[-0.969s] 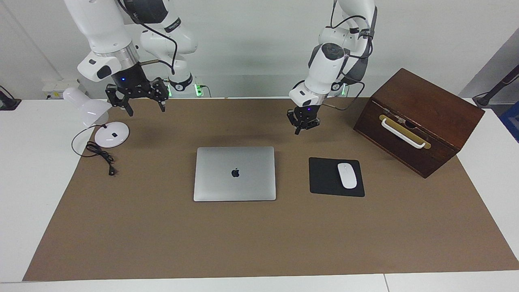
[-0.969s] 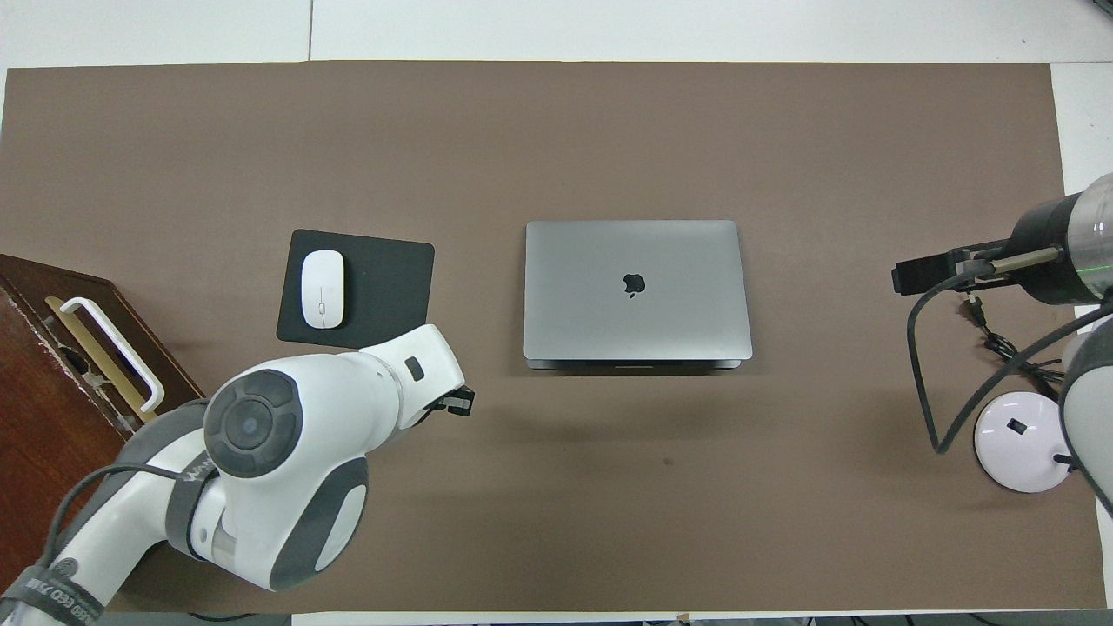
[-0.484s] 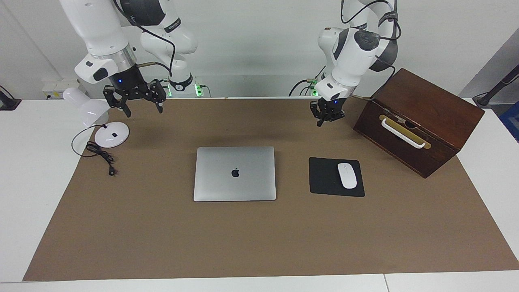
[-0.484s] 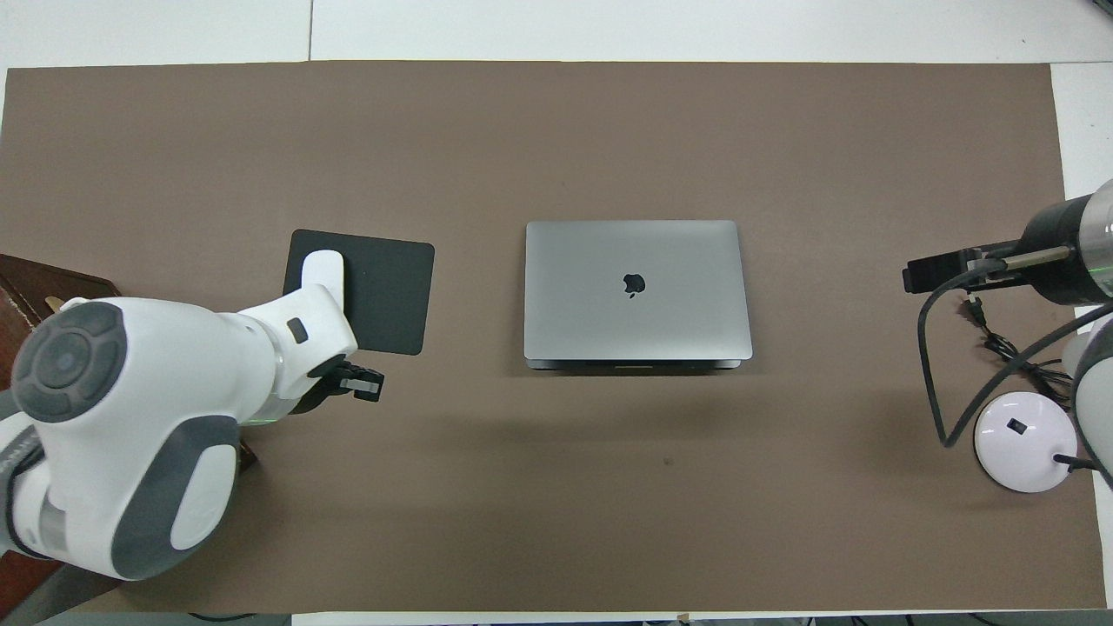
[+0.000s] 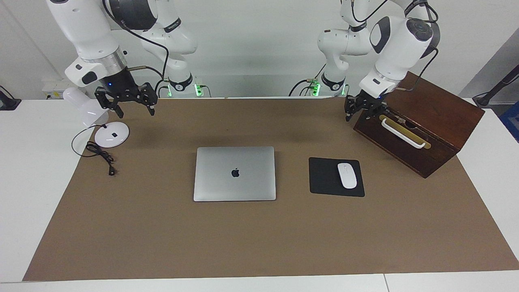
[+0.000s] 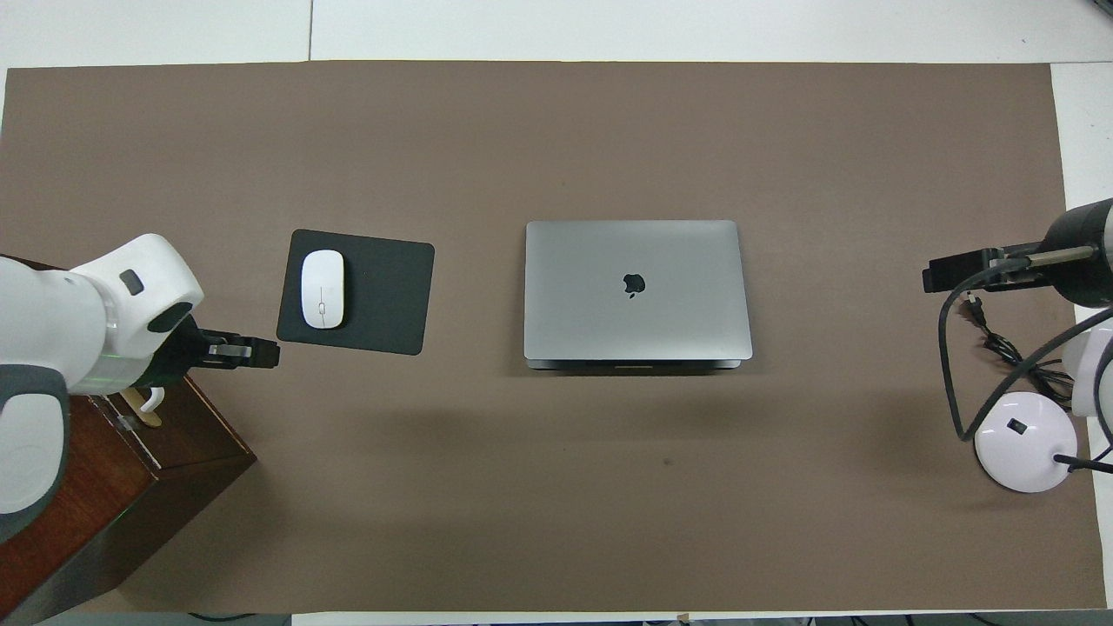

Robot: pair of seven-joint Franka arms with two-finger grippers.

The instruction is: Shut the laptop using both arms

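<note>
The silver-grey laptop (image 5: 234, 173) lies shut and flat on the brown mat, lid down with the dark apple logo up; it also shows in the overhead view (image 6: 637, 289). My right gripper (image 5: 133, 110) hangs open and empty in the air over the mat's edge beside the white lamp, well away from the laptop. My left gripper (image 5: 359, 115) hangs empty in the air at the wooden box's corner, over the mat, also away from the laptop. In the overhead view the left gripper (image 6: 252, 352) shows beside the mouse pad.
A black mouse pad (image 5: 324, 178) with a white mouse (image 5: 347, 175) lies beside the laptop toward the left arm's end. A brown wooden box (image 5: 421, 117) with a white handle stands at that end. A white desk lamp (image 5: 109, 134) and its black cable (image 5: 99, 154) sit at the right arm's end.
The left arm swung away from the laptop toward the wooden box. The right gripper drew back slightly toward the lamp. The laptop has not moved.
</note>
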